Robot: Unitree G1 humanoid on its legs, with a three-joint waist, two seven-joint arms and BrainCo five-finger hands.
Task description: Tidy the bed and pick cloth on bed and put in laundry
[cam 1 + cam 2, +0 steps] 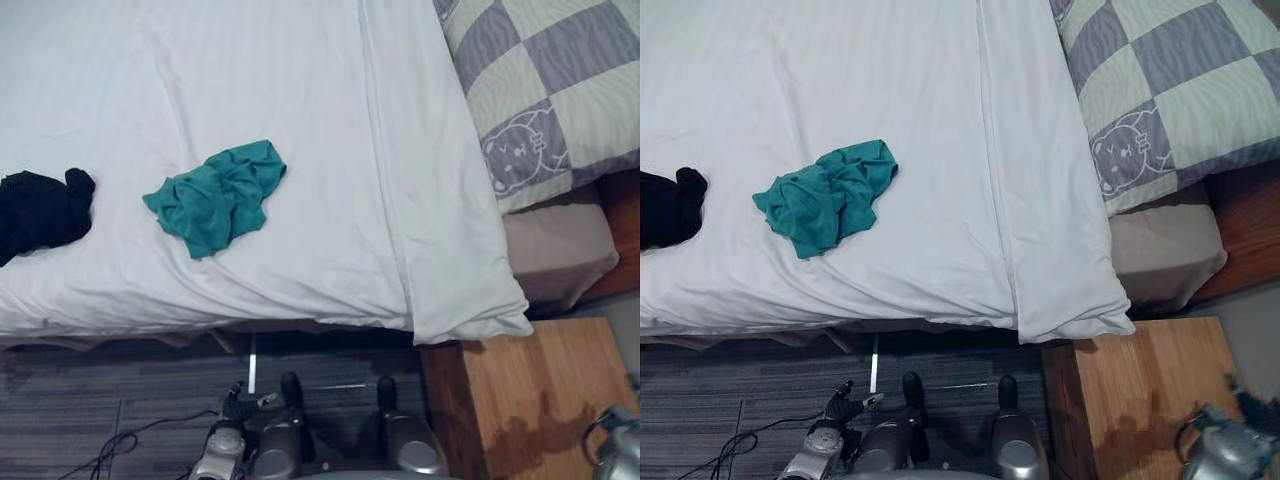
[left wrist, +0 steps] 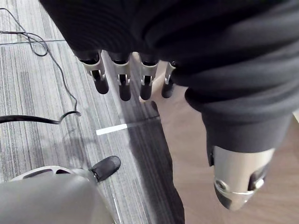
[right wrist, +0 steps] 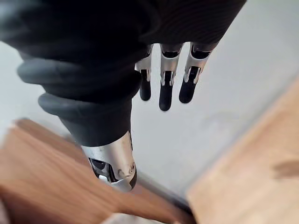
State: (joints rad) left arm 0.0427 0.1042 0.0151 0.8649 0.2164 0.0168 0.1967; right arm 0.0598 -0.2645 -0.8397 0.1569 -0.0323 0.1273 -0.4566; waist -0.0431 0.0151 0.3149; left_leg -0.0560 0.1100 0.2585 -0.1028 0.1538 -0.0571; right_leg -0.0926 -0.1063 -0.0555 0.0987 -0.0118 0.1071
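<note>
near the front edge of the white-duveted bed (image 1: pixel 320 90) lies the crumpled teal cloth (image 1: pixel 215 195), with a bunched black cloth (image 1: pixel 40 210) at the bed's left edge; neither is touched. the left hand (image 2: pixel 122 79) hangs over the grey floor (image 2: pixel 42 116) and the right hand (image 3: pixel 164 74) beside the wooden bedside cabinet (image 1: pixel 540 400), both with fingers straight and empty, though the right hand is already moving.

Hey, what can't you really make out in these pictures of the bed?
Black cloth: cut off by the left edge in both eye views, so its full shape is unknown.
Teal cloth: crumpled, garment type unclear.
Checked pillow: cut off by the top and right edges.
Right hand: blurred at the eye views' lower right corner.
</note>
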